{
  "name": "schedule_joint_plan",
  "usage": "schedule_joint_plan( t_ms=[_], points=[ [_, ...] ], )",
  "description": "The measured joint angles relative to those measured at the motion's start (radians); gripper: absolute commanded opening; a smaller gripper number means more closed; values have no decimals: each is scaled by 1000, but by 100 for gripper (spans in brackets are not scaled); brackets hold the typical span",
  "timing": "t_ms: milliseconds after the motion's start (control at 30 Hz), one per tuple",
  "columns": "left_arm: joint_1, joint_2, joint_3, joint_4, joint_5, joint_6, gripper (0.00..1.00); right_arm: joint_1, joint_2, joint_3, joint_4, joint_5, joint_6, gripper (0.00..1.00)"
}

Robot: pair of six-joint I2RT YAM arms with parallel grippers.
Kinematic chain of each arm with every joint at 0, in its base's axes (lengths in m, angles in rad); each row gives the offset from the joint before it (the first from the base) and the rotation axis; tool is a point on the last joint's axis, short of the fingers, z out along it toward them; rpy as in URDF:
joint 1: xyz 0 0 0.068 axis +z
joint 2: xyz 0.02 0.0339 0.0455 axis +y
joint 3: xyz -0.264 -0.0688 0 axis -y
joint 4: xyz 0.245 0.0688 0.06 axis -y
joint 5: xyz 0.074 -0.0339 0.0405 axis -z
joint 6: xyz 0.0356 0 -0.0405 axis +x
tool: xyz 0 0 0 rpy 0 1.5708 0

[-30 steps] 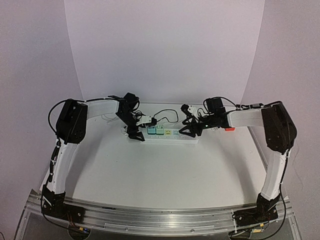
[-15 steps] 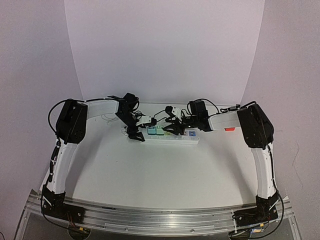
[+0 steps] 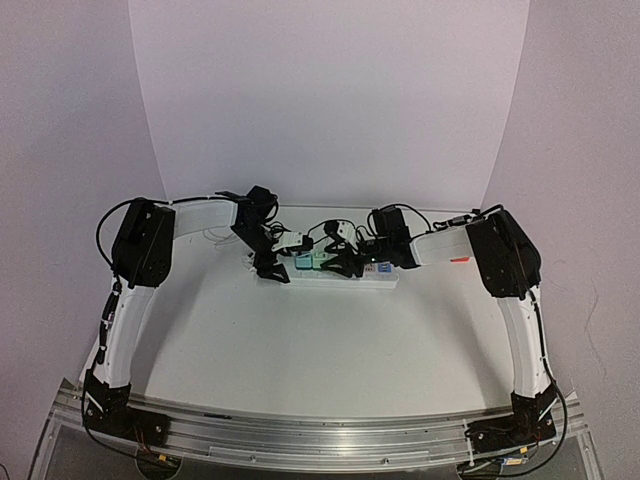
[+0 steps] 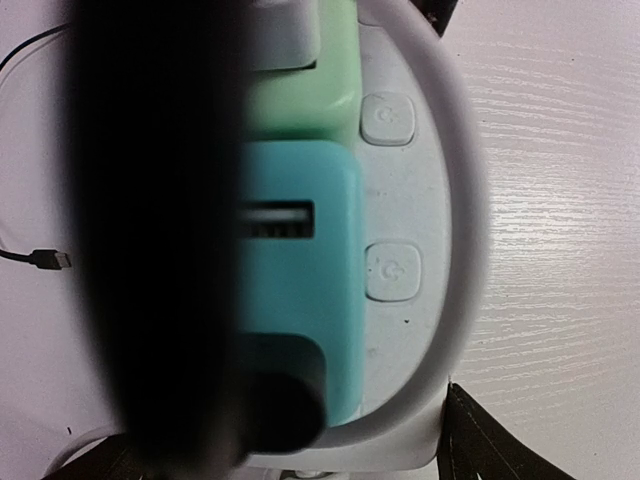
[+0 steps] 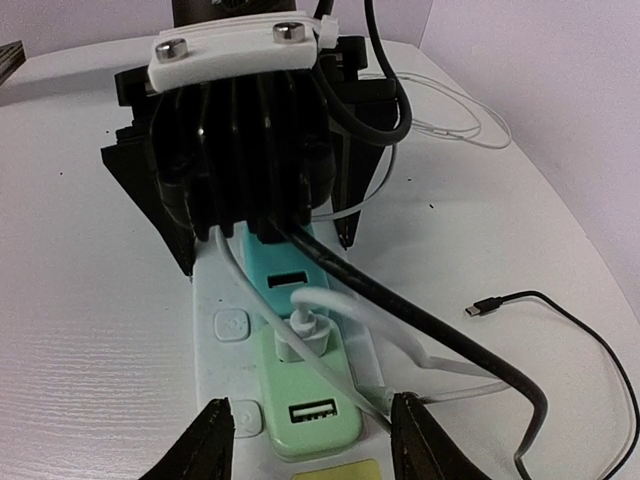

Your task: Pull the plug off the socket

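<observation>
The socket is a long white power strip lying across the table's far middle, with teal and green outlet blocks. In the right wrist view a white plug with a white cord sits in the green block of the socket. My right gripper is open, one finger on each side of the strip, with the plug just ahead of the tips. It shows in the top view. My left gripper clamps the strip's left end. One fingertip lies against the socket's edge.
A thick black cable crosses over the strip to the right of the plug. A thin black USB lead lies on the table to the right. White cords loop behind the strip. The purple backdrop stands behind.
My right gripper has moved left along the strip, from its right part to over the green block by the plug. The left arm has not moved.
</observation>
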Motion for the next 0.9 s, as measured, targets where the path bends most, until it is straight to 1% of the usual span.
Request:
schedule_joint_plan(
  t_ms=[233, 300, 333, 400, 467, 633, 667, 767, 900],
  points=[
    [0, 0, 0, 0, 1, 0, 0, 9, 31, 33, 4, 10, 12, 47],
    [0, 0, 0, 0, 1, 0, 0, 12, 40, 43, 4, 14, 14, 45],
    [0, 0, 0, 0, 2, 0, 0, 13, 45, 48, 5, 16, 15, 42],
    [0, 0, 0, 0, 2, 0, 0, 15, 49, 56, 3, 17, 19, 33],
    [1, 1, 0, 0, 3, 0, 0, 15, 51, 63, -1, 12, 22, 27],
    [2, 1, 0, 0, 5, -1, 0, 17, 52, 64, -10, 0, 24, 19],
    [2, 1, 0, 0, 5, -1, 0, 16, 52, 64, -10, 0, 23, 15],
    [2, 1, 0, 0, 5, 0, 0, 16, 52, 64, -10, 0, 20, 1],
    [2, 1, 0, -2, 5, 6, 0, 16, 52, 65, -15, -10, 4, 0]
  ],
)
